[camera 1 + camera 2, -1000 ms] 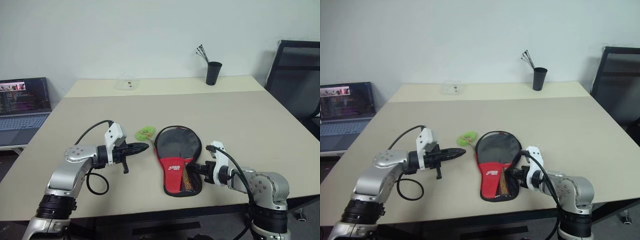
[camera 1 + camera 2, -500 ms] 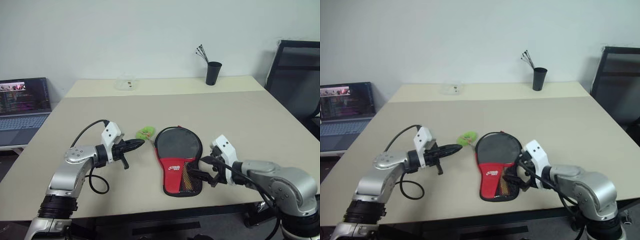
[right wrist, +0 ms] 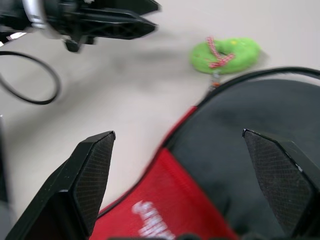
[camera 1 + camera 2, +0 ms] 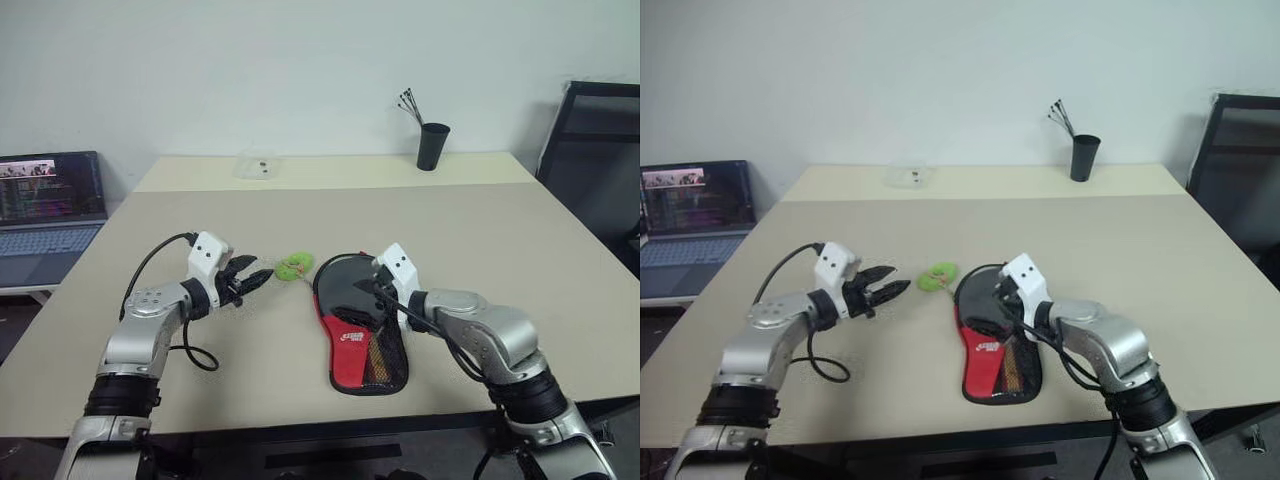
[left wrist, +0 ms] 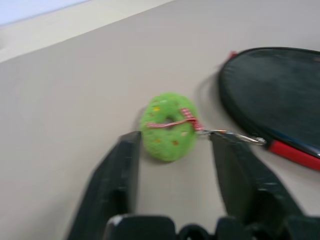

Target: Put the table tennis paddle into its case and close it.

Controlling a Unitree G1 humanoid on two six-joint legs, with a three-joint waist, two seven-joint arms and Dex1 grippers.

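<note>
Case: the case [image 4: 358, 325] lay flat on the table [image 4: 500, 250], round end toward 12 o'clock, directly under the right gripper [image 4: 383, 297].
Tag: the green zipper tag [image 5: 167, 127], a fuzzy ring, sat at the case's 10 o'clock, just ahead of the left gripper [image 5: 172, 160].
Left gripper: fingers spread apart, empty.
Right gripper: fingers wide apart over the case, holding nothing.
Materials: soft black fabric, red lower panel with white logo, mesh pocket.
</note>
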